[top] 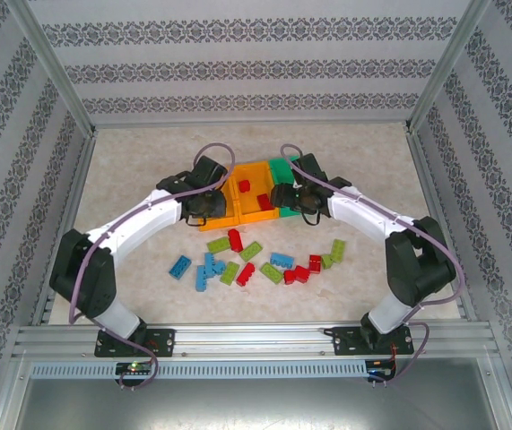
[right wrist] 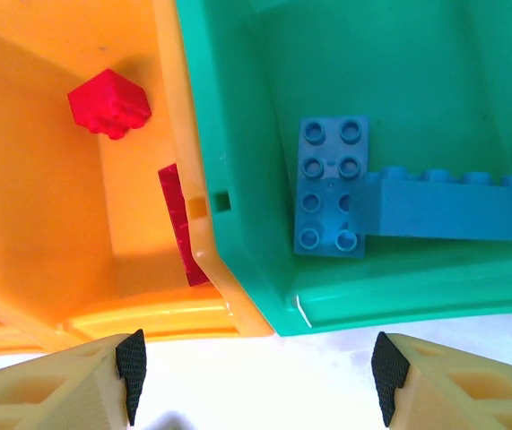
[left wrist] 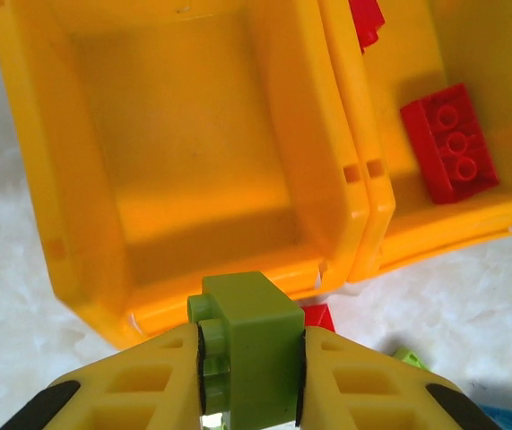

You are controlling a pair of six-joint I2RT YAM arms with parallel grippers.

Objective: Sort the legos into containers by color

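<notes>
Green lego point(left wrist: 256, 318) clamped in left end effector point(left wrist: 249, 363), at orange bin point(left wrist: 161, 309) near rim

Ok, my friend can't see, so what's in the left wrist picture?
The left pincer grips a lime green lego just in front of an empty orange bin. The orange bin beside it holds a red lego.

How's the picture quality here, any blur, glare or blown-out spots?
Top view: even light, sharp, only faint shadows on the table. Left wrist: the green lego is in focus, the table pale and washed out. Right wrist: the table is blown to white below the green bin, and the blue legos look slightly soft.
</notes>
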